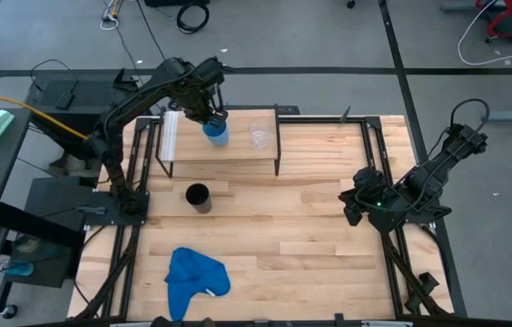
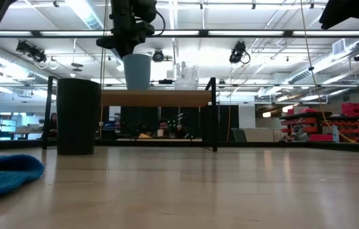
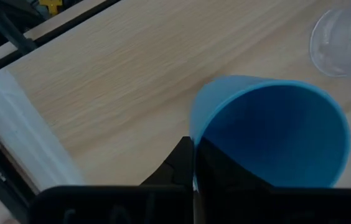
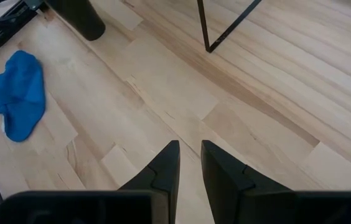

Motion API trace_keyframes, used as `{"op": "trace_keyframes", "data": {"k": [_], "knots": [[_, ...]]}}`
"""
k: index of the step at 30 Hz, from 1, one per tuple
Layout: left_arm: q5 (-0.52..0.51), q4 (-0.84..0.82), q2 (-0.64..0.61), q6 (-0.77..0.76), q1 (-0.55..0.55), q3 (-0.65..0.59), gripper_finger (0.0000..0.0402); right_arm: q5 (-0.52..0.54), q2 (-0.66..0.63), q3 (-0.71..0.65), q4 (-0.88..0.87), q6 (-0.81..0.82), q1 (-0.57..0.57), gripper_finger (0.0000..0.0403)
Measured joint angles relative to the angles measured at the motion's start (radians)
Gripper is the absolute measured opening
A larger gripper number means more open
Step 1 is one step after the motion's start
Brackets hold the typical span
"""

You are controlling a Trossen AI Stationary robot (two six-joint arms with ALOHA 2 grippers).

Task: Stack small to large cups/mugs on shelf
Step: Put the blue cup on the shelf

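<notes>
Table [image 1: 329, 236]: black cup [image 1: 198, 197] on it, near the shelf [image 1: 183, 145], unstacked.
Shelf: clear cup [image 1: 259, 134] to the right.
Blue cup [image 1: 216, 133]: at the shelf, left gripper [image 1: 211, 118] clenched on its rim.
Risk: thin rim grip may tip it; clear cup stands just beside.
Right gripper [image 4: 190, 163]: parted, empty, right side.
Cloth [image 1: 194, 277]: near-left, clear of work.

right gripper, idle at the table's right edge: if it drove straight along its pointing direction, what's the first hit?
Likely bare tabletop. The right gripper angles down at open wood. The shelf leg, the black cup and the blue cloth all lie off that line. Depth is hard to judge from the wrist view.
</notes>
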Motion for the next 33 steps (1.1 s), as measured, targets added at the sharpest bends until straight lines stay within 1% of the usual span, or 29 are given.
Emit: {"op": "trace_keyframes", "data": {"k": [7, 13, 19, 23, 33], "knots": [[0.0, 0.025, 0.002, 0.008, 0.0, 0.0, 0.0016, 0.0, 0.0, 0.0, 0.002, 0.0, 0.0, 0.0073], [0.0, 0.025, 0.002, 0.018, 0.0, 0.0, 0.0011, 0.0, 0.0, 0.0, 0.002, 0.0, 0.0, 0.0073], [-0.001, 0.025, 0.003, 0.028, 0.0, 0.0, 0.0047, 0.0, 0.0, 0.0, 0.002, 0.0, 0.0, 0.0073], [-0.001, 0.025, 0.003, 0.029, 0.0, 0.0, 0.0058, 0.0, 0.0, 0.0, 0.002, 0.0, 0.0, 0.0073], [-0.001, 0.025, 0.003, 0.029, 0.0, 0.0, 0.0053, 0.0, 0.0, 0.0, 0.002, 0.0, 0.0, 0.0073]]}}
